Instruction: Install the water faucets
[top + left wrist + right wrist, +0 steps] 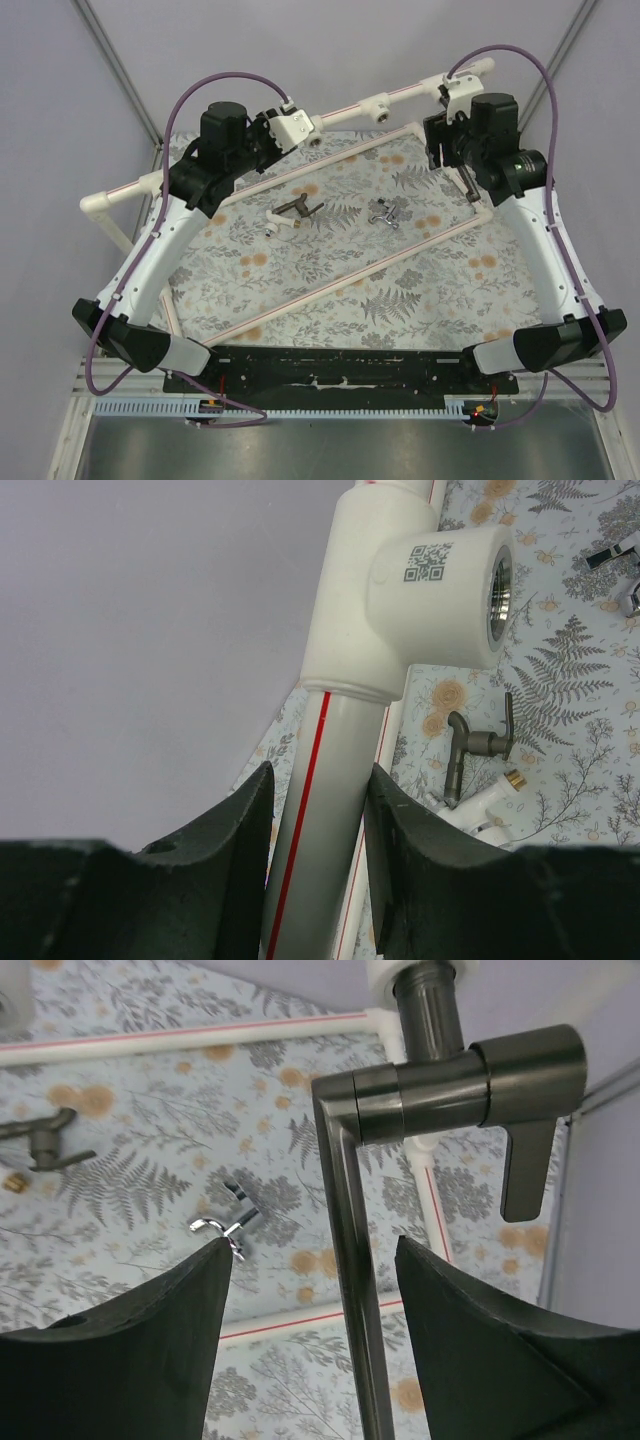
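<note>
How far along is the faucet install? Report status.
Done: the L-shaped faucet appears seated in an end socket of the pipe frame. In hand: the right gripper straddles its spout, jaws open; the left gripper clamps the frame. Left: the short dark faucet, white faucet and silver faucet lie on the mat.

Four water faucets (296, 210) (385, 215) (467, 185), one white pipe frame (380, 103)
</note>
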